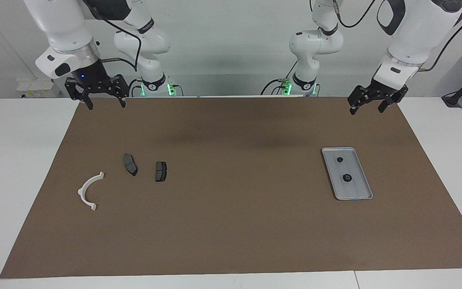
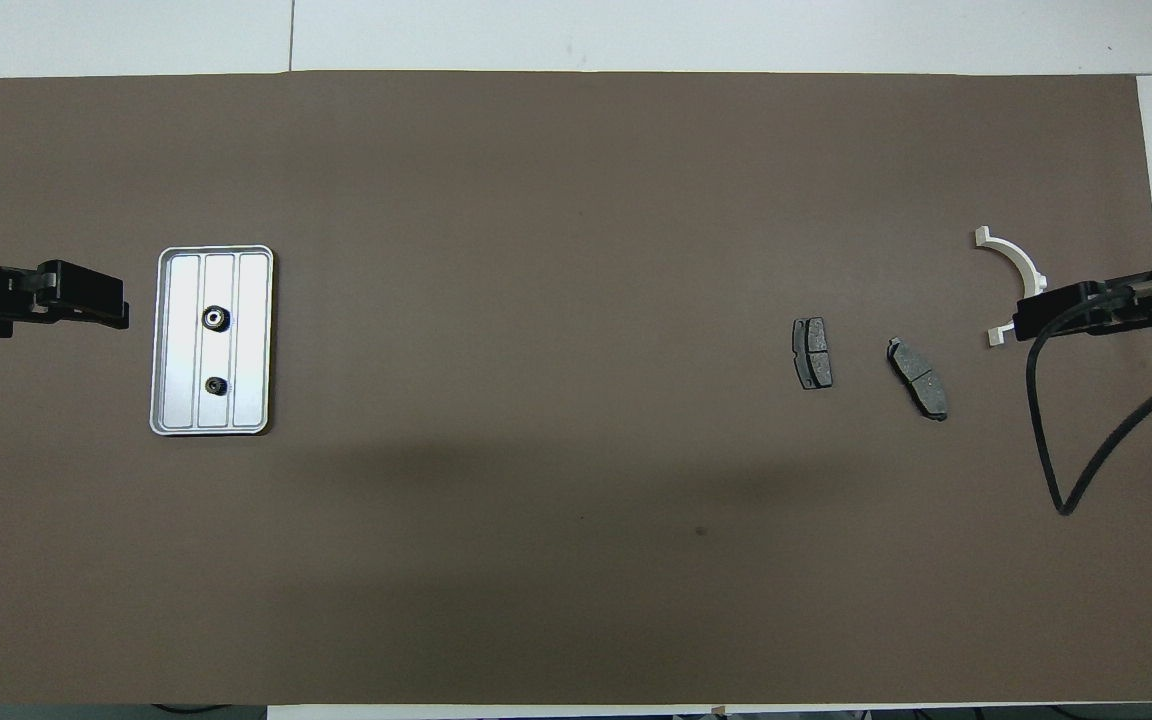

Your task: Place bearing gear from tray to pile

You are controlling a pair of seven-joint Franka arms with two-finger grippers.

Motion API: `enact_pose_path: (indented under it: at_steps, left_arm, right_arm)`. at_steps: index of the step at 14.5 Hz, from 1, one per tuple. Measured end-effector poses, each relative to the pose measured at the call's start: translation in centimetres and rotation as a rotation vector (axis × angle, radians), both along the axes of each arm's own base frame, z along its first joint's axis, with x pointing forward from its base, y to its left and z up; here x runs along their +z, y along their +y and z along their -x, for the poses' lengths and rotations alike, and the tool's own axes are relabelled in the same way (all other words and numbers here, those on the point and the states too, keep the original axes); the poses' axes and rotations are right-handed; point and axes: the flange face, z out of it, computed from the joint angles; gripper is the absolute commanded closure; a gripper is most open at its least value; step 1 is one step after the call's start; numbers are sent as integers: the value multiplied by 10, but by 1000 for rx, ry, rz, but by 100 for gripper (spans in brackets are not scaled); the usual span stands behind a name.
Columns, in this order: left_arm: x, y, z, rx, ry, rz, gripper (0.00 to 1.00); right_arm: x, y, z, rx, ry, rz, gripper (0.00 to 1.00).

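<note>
Two grippers hang in the air over the two side edges of the brown mat (image 1: 231, 224), and both are released and hold nothing: the left gripper (image 1: 368, 106) is raised near the middle of the mat's side at the left arm's end of the table, and the right gripper (image 1: 103, 102) is raised near the middle of the side at the right arm's end. I take the tray (image 1: 358, 195) as the landmark. It lies flat on the mat at the left arm's end, with its long axis running about from the robots outward, so one long side looks toward the left gripper. Inside the tray there are two small dark round parts: the smaller one (image 1: 339, 159) lies nearer to the robots, and the bigger one with a pale ring, which I judge to be the bearing gear (image 1: 347, 178), lies just farther, about in the tray's middle. The two are near each other but apart. Well apart from the tray, toward the right arm's end, lies the pile: two dark brake pads (image 1: 161, 171), close together, and then the white half-ring bracket (image 1: 90, 191), a little farther from the robots than the pads. I judge that no step is begun yet. The left arm is clearly nearer to the tray, so its gripper should go down to the gear; the right arm stands over the pile's end and waits.
</note>
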Motion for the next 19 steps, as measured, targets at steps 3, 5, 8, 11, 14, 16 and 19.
enact_pose_path:
  at_steps: [3, 5, 8, 11, 14, 16, 19]
  left_arm:
    - [0, -1, 0, 0, 2, 7, 0]
    - [0, -1, 0, 0, 1, 8, 0]
    - [5, 3, -7, 7, -61, 14, 0]
    - [4, 6, -6, 19, -49, 13, 0]
    - [1, 11, -7, 53, -52, 13, 0]
    - [-14, 16, -14, 63, -64, 14, 0]
    - [-60, 23, -37, 75, -48, 16, 0]
  right_arm:
    - [0, 0, 0, 0, 0, 0, 0]
    - [0, 0, 0, 0, 0, 0, 0]
    - [0, 0, 0, 0, -1, 0, 0]
    - [1, 0, 0, 0, -1, 0, 0]
    - [1, 0, 0, 0, -1, 0, 0]
    - [1, 0, 0, 0, -1, 0, 0]
    - [1, 0, 0, 0, -1, 0, 0]
